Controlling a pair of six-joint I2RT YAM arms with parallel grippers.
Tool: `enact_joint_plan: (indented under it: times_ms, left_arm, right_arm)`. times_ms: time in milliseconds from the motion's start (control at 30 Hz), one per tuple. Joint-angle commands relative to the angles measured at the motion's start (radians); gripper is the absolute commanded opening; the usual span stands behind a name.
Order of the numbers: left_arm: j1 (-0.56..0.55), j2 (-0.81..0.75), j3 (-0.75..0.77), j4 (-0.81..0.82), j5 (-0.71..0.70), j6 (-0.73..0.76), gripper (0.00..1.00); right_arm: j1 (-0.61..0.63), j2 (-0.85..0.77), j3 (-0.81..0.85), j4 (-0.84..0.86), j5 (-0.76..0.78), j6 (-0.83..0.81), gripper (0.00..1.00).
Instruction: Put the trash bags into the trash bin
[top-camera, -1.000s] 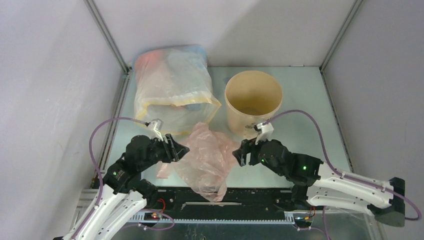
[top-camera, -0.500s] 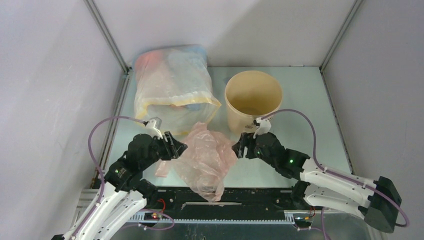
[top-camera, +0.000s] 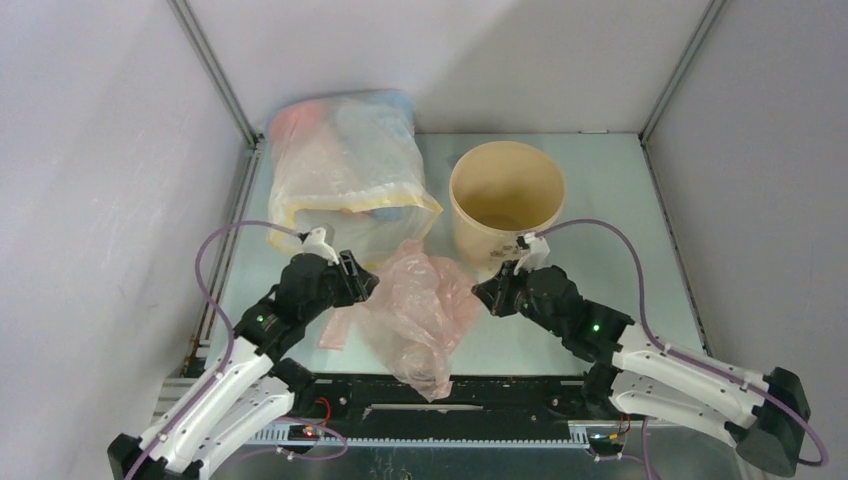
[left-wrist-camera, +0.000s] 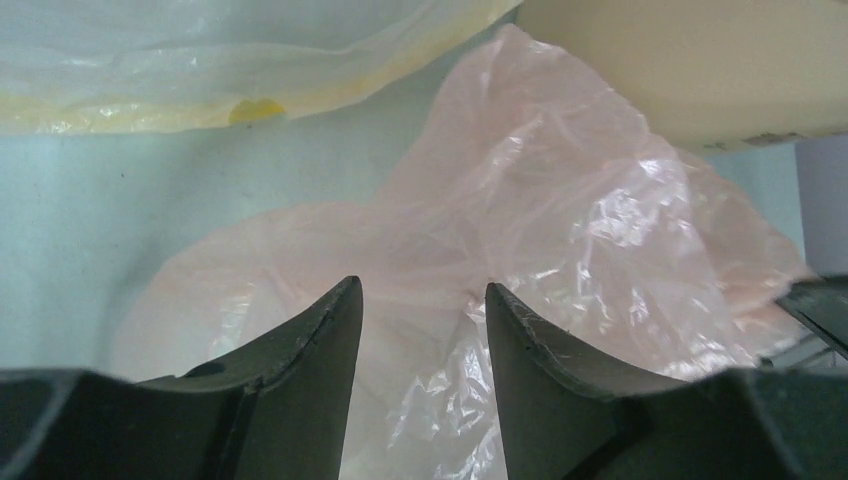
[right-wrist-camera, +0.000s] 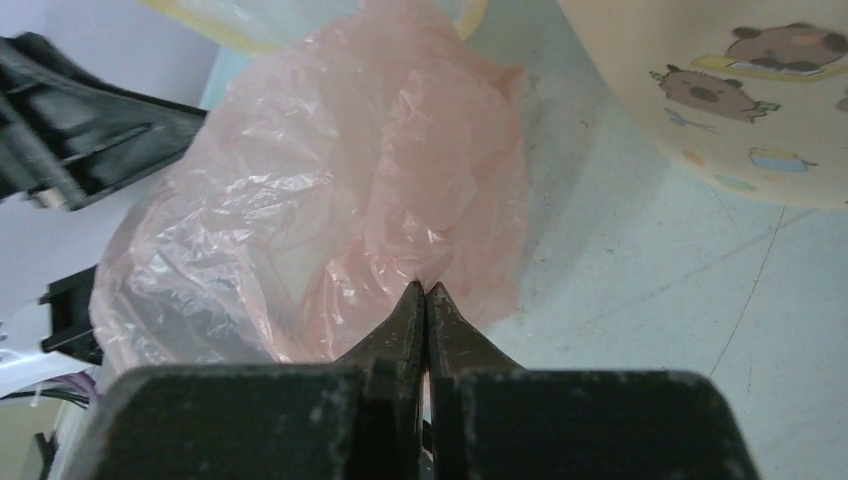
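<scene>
Top view: a crumpled pink bag (top-camera: 415, 310) lies on the pale bench (top-camera: 610, 190) between the two arms, its near end hanging over the front edge. The tan bucket (top-camera: 507, 200) stands just behind it, mouth up; some dark print on its side shows from here. A big clear sack (top-camera: 345, 165) fills the back left corner. Bare bench lies right of the bucket.

Left wrist view: the left claw (left-wrist-camera: 422, 290) is released, fingers apart, with pink film showing in the gap. Whether they touch it is unclear. The bucket and the sack are cut off at the top.

Right wrist view: the right claw (right-wrist-camera: 425, 288) is clenched on the bag's right edge, tips pressed together where the creases meet. Only the bucket's lower wall shows, with small animal pictures.
</scene>
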Motion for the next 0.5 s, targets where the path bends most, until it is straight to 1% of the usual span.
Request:
enact_joint_plan:
  times_ms: [0,133,233,300,367,467]
  left_arm:
    - [0.016,0.115,0.052,0.139,-0.044,0.02,0.55]
    - [0.064,0.219,0.119,0.182,0.01,0.05,0.54]
    - [0.112,0.242,0.19,0.168,0.06,0.072,0.54]
    - [0.12,0.21,0.237,0.129,0.075,0.088,0.57]
    - [0.12,0.158,0.267,0.084,0.1,0.088,0.62]
    - [0.117,0.074,0.285,0.008,0.197,0.065,0.69]
  right_arm:
    - [0.004,-0.092,0.003,-0.054,0.038,0.019,0.0]
    - [0.021,-0.155,-0.004,-0.111,0.085,0.062,0.0]
    - [0.045,-0.184,-0.012,-0.147,0.153,0.121,0.0]
    - [0.065,-0.193,-0.019,-0.16,0.209,0.161,0.0]
    - [0.084,-0.188,-0.023,-0.153,0.249,0.193,0.0]
    - [0.125,-0.162,-0.024,-0.079,0.279,0.2,0.0]
